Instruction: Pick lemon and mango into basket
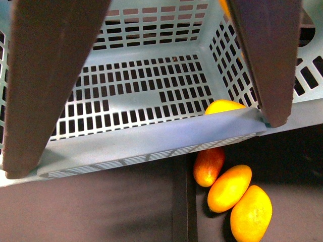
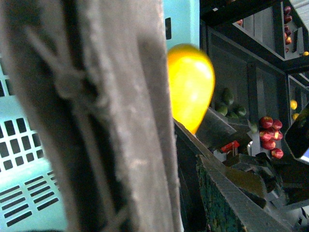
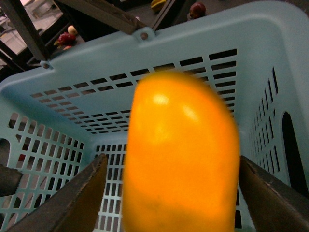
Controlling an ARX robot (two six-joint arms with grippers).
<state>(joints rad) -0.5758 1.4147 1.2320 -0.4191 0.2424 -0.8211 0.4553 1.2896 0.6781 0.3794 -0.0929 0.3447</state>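
Observation:
The light teal basket [image 1: 151, 138] fills the front view, hanging tilted by its brown handle [image 1: 45, 80]. My left gripper [image 2: 174, 193] is shut on the basket handle [image 2: 96, 116], which has a white tie. My right gripper [image 3: 178, 193] is open over the basket [image 3: 251, 43]. The golden mango [image 3: 181, 154] is blurred between its spread fingers [image 3: 72, 198], touching neither; it also shows in the left wrist view [image 2: 190, 87]. A small yellow fruit, likely the lemon [image 1: 224, 107], lies in the basket's near right corner, half hidden by the wall.
Under the basket, on a dark shelf, lie a red-blushed mango [image 1: 208, 165] and two golden ones [image 1: 229, 187] [image 1: 251, 213]. Dark shelving with red fruit [image 2: 270, 137] and green fruit [image 2: 227, 101] stands behind the basket.

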